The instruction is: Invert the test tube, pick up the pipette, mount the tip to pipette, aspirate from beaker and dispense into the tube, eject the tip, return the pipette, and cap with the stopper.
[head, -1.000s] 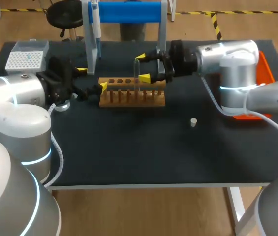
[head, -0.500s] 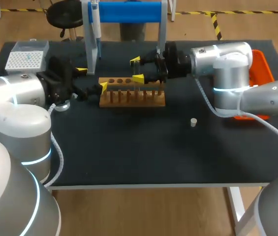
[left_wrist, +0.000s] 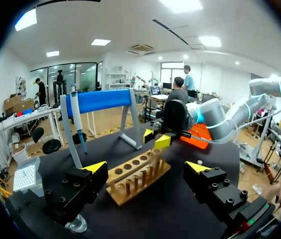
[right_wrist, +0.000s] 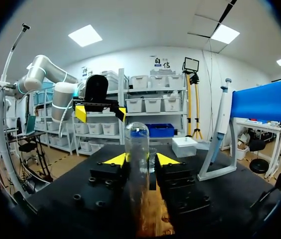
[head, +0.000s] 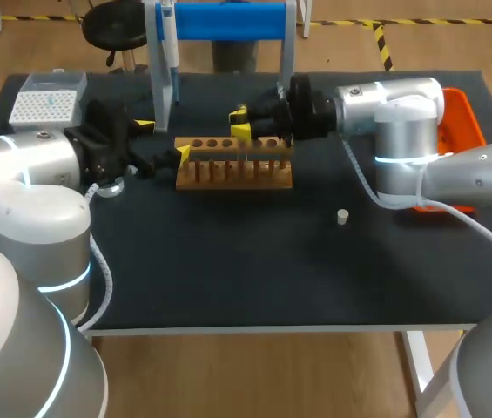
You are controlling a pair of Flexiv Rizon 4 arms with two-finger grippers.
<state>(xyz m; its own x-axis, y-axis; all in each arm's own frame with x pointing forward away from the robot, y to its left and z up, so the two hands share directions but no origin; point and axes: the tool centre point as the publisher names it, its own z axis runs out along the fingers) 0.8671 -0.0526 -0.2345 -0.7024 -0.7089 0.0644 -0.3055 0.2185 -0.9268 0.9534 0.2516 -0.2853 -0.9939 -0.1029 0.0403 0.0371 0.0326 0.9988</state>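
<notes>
A black worktop (head: 254, 270) is seen from above, with an arm coming in from each side. At its back edge a stand (head: 228, 22) with a blue crossbar is set, and a pipette (head: 165, 43) hangs upright on the stand's left post. In front of the stand, near the middle, a wooden rack (head: 234, 165) with a row of round holes along its top is placed. A white tip box (head: 45, 106) with a dotted grid on top sits at the back left corner. An orange tray (head: 465, 113) lies at the right edge and is mostly hidden behind the right arm, so its contents cannot be told.

The right gripper (head: 239, 123) is held just over the back of the rack, between rack and stand. Its fingers are closing on a clear test tube (right_wrist: 136, 142), which stands upright between them with its rounded end up; whether anything is inside cannot be told.

The left gripper (left_wrist: 145, 167) is spread wide and holds nothing, with the rack ahead of it. A glass beaker (left_wrist: 75, 224) stands just under one of its fingers; its contents cannot be made out. A small white stopper (head: 342, 216) lies alone, well to the right of the rack.
</notes>
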